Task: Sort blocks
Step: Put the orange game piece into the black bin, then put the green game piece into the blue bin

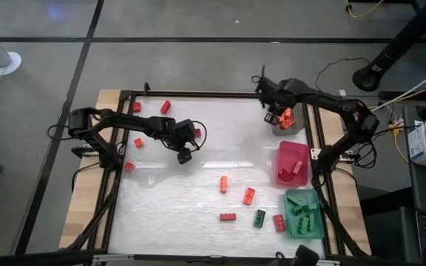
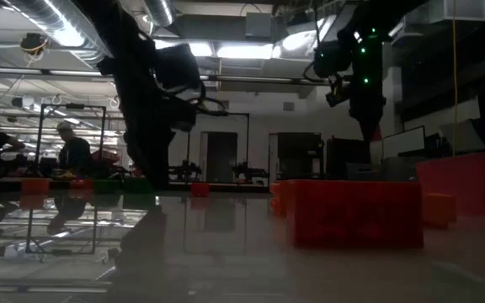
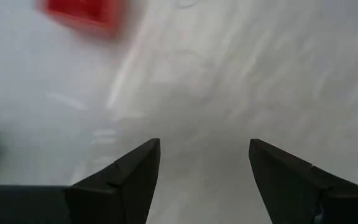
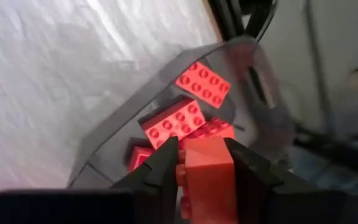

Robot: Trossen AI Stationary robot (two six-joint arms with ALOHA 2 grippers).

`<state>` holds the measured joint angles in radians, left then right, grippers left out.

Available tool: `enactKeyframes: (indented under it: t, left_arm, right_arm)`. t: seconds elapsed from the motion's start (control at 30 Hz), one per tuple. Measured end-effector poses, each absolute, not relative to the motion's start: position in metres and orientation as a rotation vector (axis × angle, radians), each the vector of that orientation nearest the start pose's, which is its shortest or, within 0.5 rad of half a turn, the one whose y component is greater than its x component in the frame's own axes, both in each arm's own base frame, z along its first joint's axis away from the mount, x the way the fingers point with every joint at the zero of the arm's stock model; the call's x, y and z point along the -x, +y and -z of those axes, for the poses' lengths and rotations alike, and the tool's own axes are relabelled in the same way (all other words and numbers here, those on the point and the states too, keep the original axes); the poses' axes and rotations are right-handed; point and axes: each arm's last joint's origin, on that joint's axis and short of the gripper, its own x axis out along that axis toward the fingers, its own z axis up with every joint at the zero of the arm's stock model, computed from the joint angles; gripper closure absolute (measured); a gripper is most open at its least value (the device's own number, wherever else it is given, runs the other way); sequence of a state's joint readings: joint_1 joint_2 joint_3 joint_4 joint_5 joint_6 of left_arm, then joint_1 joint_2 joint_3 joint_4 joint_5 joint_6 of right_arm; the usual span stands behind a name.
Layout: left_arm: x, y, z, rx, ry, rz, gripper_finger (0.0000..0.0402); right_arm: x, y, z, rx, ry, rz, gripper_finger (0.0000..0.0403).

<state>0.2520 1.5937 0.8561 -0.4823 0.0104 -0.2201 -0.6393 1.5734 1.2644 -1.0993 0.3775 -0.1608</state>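
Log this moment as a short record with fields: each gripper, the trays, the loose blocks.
left gripper: open, empty, over the table's left-centre
right gripper: above the grey tray, fingers around an orange block
grey tray: orange blocks inside
pink tray: red blocks inside
teal tray: green blocks inside
loose blocks: red, orange and one green block scattered on the table
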Motion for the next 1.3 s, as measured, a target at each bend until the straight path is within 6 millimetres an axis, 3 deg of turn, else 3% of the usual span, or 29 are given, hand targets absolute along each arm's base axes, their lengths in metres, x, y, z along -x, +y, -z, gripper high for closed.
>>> enactKeyframes:
  t: [0.2, 0.37, 0.6, 0.87, 1.2, 1.3]
  left_arm:
    - [-0.255, 0.072, -0.179, 0.220, 1.203, -0.552, 0.0166]
    - [-0.235, 0.076, -0.184, 0.245, 1.282, -0.747, 0.0166]
    - [-0.214, 0.088, -0.171, 0.308, 1.382, -0.867, 0.0166]
    - [-0.198, 0.098, -0.150, 0.357, 1.374, -0.933, 0.0166]
    - [-0.193, 0.109, -0.140, 0.371, 1.302, -0.948, 0.0168]
    - [-0.193, 0.109, -0.140, 0.369, 1.302, -0.945, 0.0188]
  right_arm:
    - [-0.205, -0.202, -0.256, -0.294, 1.445, 0.751, 0.0287]
    - [-0.196, -0.211, -0.255, -0.389, 1.411, 0.763, 0.0285]
    - [-0.194, -0.214, -0.255, -0.390, 1.415, 0.813, 0.0224]
    - [-0.194, -0.213, -0.255, -0.391, 1.415, 0.812, 0.0160]
    - [-0.195, -0.213, -0.255, -0.417, 1.393, 0.780, 0.0150]
    - [-0.199, -0.213, -0.255, -0.468, 1.342, 0.710, 0.0154]
